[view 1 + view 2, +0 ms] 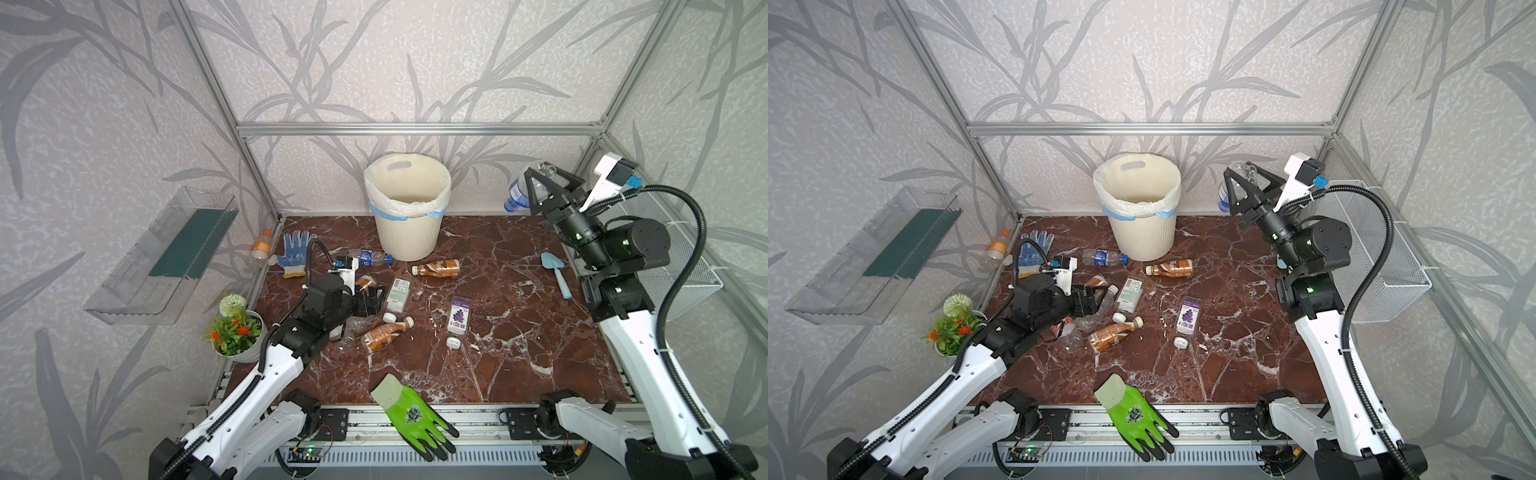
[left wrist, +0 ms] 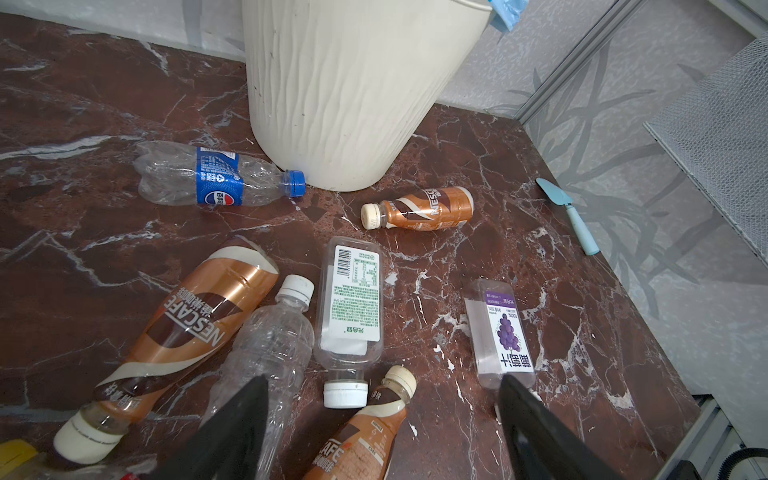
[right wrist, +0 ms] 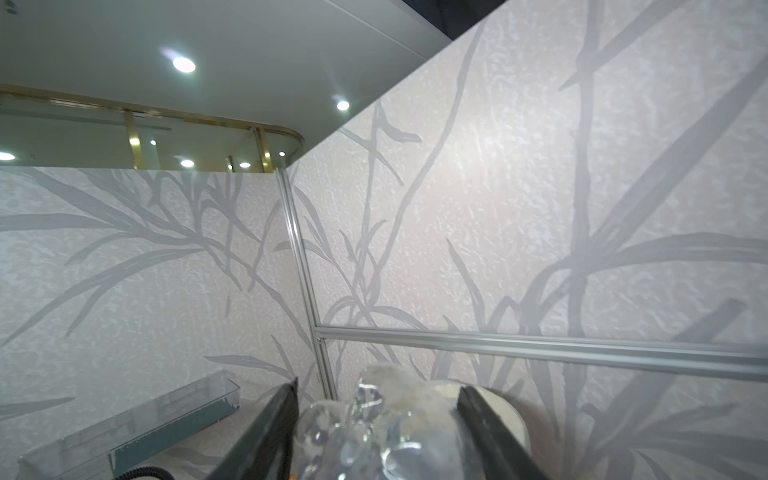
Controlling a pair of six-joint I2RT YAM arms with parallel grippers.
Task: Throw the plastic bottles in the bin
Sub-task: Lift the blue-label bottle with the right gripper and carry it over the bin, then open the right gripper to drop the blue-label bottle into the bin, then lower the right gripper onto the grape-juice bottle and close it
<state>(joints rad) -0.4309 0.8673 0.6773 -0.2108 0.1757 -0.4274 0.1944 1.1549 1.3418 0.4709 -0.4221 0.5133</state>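
Cream bin [image 1: 407, 243] holds white liner [image 1: 372, 193]; right tool [image 3: 378, 399] grips bottle [image 1: 517, 194] — left tool [image 2: 381, 380] agape

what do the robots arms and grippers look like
The left arm and right arm have white shell links and black joint housings, each with a black ribbed cable hose alongside. Green lights glow on the right arm's joints. The left gripper and right gripper have black triangular fingers.

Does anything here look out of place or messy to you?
Yes. The green glove hangs half off the table front onto the metal rail, and an orange-capped bottle sits off the marble at its back left corner.
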